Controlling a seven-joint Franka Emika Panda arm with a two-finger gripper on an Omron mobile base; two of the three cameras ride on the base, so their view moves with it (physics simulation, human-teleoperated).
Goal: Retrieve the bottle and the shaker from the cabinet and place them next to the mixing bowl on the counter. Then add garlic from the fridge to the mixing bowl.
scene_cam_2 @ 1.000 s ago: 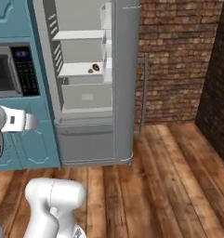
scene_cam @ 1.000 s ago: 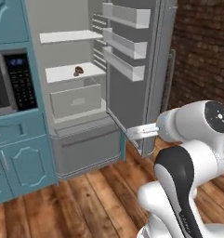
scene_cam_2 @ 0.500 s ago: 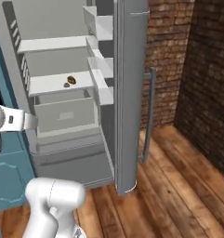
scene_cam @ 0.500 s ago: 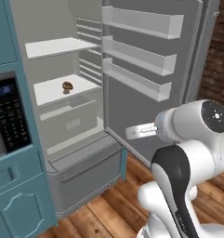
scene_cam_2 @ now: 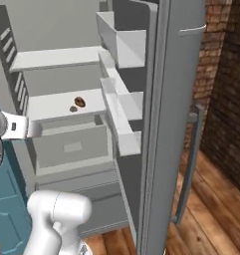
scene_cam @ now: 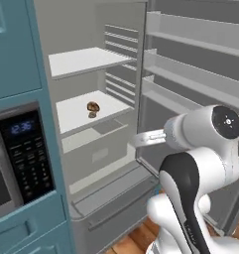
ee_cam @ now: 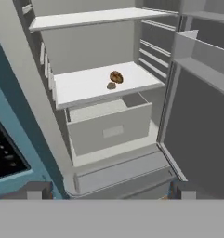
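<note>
The garlic point(scene_cam: 92, 107) is lying on the fridge's point(scene_cam: 86, 30) middle white shelf point(scene_cam: 74, 111), a small brownish lump sitting a little back from the shelf's front edge, with a smaller dark bit just beside it. From the right base camera I am seeing the same garlic point(scene_cam_2: 79, 102) on that shelf point(scene_cam_2: 52, 105), and from my hand camera it point(ee_cam: 115, 77) is sitting on the white shelf point(ee_cam: 85, 86) above the drawer.

Directly under that shelf a pale grey drawer point(ee_cam: 108, 128) is standing slightly pulled out, with a small label patch on its front. Above the garlic another white shelf point(scene_cam: 79, 60) is spanning the fridge's interior.

The fridge door point(scene_cam_2: 171, 99) is standing wide open to the right of the compartment, its white racks point(scene_cam: 190, 79) facing inward in stacked rows. The racks point(scene_cam_2: 119, 117) are jutting out just beside the shelf that is carrying the garlic.

My fingers point(ee_cam: 108, 190) are standing wide apart, clamped on nothing, with one dark tip point(ee_cam: 36, 189) low on the left and the other low on the right of my hand camera. They are hanging well apart from the garlic, in front of the fridge's lower front.

To the left of the fridge, a teal cabinet front point(scene_cam: 17, 49) is framing a microwave panel point(scene_cam: 27, 154) with a lit display and buttons. A brick wall point(scene_cam_2: 223, 84) and wooden floor point(scene_cam_2: 211, 209) are showing beyond the door.
</note>
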